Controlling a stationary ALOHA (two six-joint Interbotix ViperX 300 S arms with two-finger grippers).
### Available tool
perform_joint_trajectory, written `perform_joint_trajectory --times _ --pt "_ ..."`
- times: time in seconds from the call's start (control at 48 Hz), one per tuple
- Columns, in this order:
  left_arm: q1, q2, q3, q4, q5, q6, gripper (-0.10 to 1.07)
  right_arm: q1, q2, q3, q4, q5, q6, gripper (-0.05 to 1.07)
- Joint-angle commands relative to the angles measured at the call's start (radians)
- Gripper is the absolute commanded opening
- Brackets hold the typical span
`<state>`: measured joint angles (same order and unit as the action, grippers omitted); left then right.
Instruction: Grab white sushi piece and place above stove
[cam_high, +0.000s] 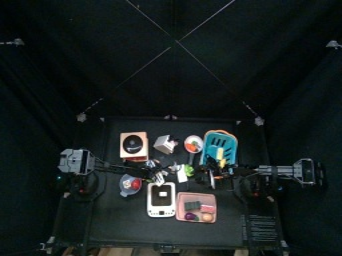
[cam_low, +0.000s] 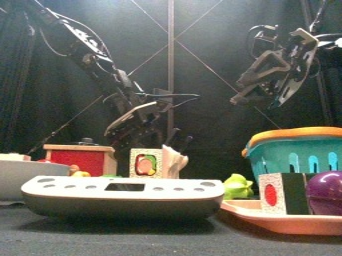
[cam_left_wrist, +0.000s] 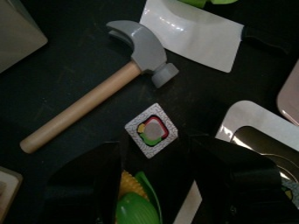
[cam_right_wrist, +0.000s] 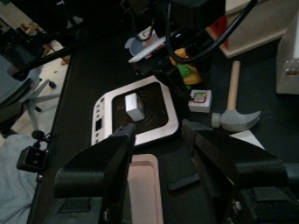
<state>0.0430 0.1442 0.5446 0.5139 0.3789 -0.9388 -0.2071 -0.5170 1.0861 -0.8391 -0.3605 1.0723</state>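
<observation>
Between my left gripper's (cam_left_wrist: 158, 188) wide-open jaws lies the white sushi piece (cam_left_wrist: 153, 130) on the table, beside the toy hammer (cam_left_wrist: 100, 87) (close); I risk nudging either aside when closing.

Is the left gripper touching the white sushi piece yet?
Apart. In the left wrist view the left gripper has its jaws wide open, and the sushi piece lies on the table between the jaw tips.

We see things clustered mid-bench (cam_high: 114, 232).
The sushi piece (cam_left_wrist: 153, 129) lies just beside the hammer (cam_left_wrist: 103, 89); the cleaver (cam_left_wrist: 197, 33) lies beyond the hammer's head.
</observation>
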Motion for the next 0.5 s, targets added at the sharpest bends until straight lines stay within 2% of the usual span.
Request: perform_joint_trajectory --times 0.0,0.312,0.479 --pt "-0.009 -0.044 -0.014 0.000 -0.005 0.003 0.85 -0.005 -0.014 -0.009 0.002 -0.005 -0.002 0.83" --pt "-0.129 -0.160 0.008 0.046 -0.005 0.009 0.85 -0.009 -0.020 -0.009 0.002 -0.005 -0.002 0.83" --pt "-0.206 -0.164 0.014 0.118 -0.005 0.011 0.85 -0.009 -0.020 -0.009 0.000 -0.005 -0.002 0.83"
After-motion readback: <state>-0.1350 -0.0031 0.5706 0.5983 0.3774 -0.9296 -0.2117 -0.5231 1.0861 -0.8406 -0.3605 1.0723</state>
